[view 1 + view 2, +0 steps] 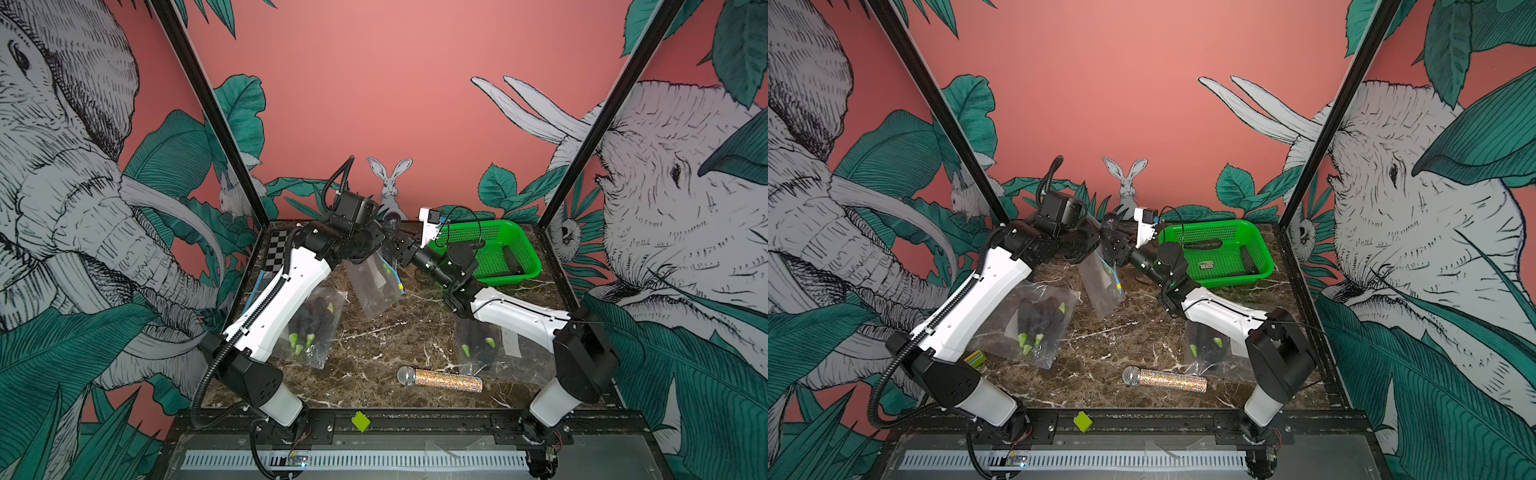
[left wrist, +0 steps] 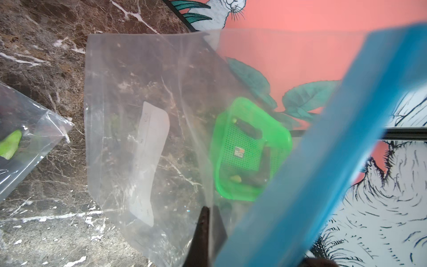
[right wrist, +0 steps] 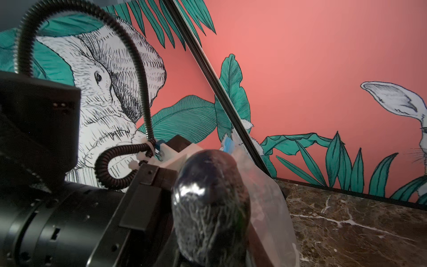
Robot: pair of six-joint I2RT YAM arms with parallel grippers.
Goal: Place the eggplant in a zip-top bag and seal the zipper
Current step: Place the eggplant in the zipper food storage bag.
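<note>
A: Which step is the robot at?
B: Loading, by the look of it. The left fingers (image 2: 203, 231) are pinched tight on the zip-top bag (image 1: 374, 286) beside its blue zipper band (image 2: 323, 161), holding it up off the desk (image 1: 386, 345). The right fingers (image 1: 1116, 248), partly closed, grip the eggplant (image 3: 210, 208) right at the bag's upper edge. Whether its tip is already past the mouth cannot be told.
A: And next?
B: Probably a push down into the pouch, then a release and a run along the zipper. The film hangs limp from one hold, so the mouth may fold over.
A: Anything in the way?
B: The two wrists crowd each other. A green basket (image 1: 490, 224) with more eggplants sits just behind the right arm. The filled bags (image 1: 311, 328) and a glittery microphone (image 1: 440, 379) lie nearer the front, well apart from the work
</note>
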